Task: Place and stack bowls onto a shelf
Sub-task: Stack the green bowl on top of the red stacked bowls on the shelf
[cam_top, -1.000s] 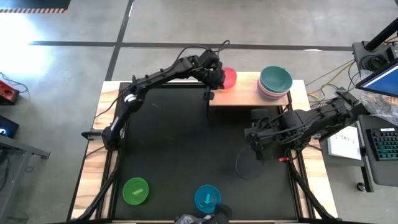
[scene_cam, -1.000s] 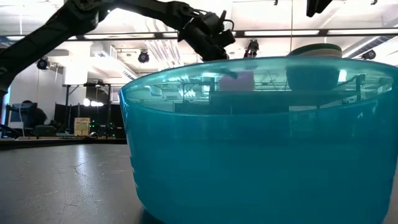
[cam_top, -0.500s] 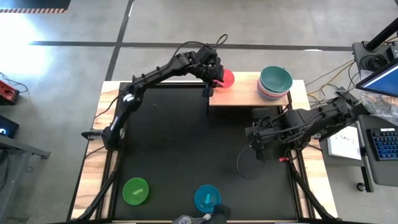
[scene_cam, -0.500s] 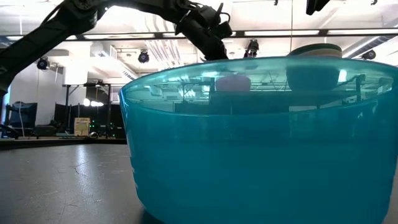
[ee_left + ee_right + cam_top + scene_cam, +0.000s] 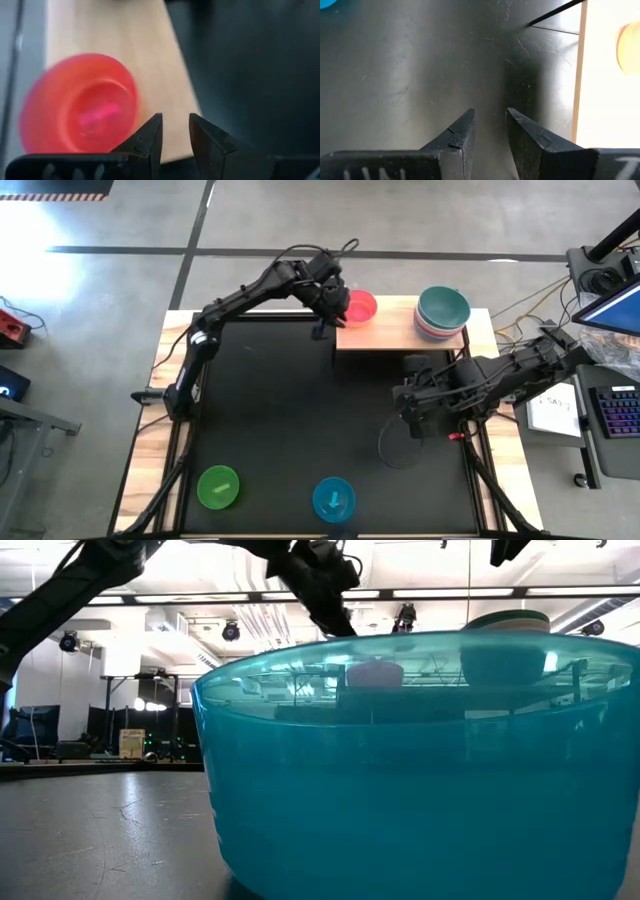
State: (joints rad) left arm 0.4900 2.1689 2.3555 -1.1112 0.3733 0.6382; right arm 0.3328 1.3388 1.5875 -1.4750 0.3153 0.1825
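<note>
A magenta bowl (image 5: 360,308) (image 5: 80,105) sits upright on its base at the left end of the wooden shelf (image 5: 390,335) at the table's far edge. A stack of bowls with a teal one on top (image 5: 442,312) stands at the shelf's right end. A green bowl (image 5: 218,487) and a cyan bowl (image 5: 333,498) (image 5: 420,760) rest on the black tabletop near its front edge. My left gripper (image 5: 330,320) (image 5: 175,135) hovers open just left of the magenta bowl, nothing between its fingers. My right gripper (image 5: 410,418) (image 5: 490,132) waits open over the tabletop, right of centre.
The cyan bowl fills most of the low view, and the shelf shows only through its wall. A keyboard (image 5: 615,410) and a sheet of paper (image 5: 555,412) lie beyond the table's right edge. Bare black tabletop (image 5: 290,410) lies between the shelf and the two loose bowls.
My left gripper has come off the magenta bowl, rising and drawing back toward the table's left edge. The bowl stays on the shelf's left end, now uncovered in the high view.
</note>
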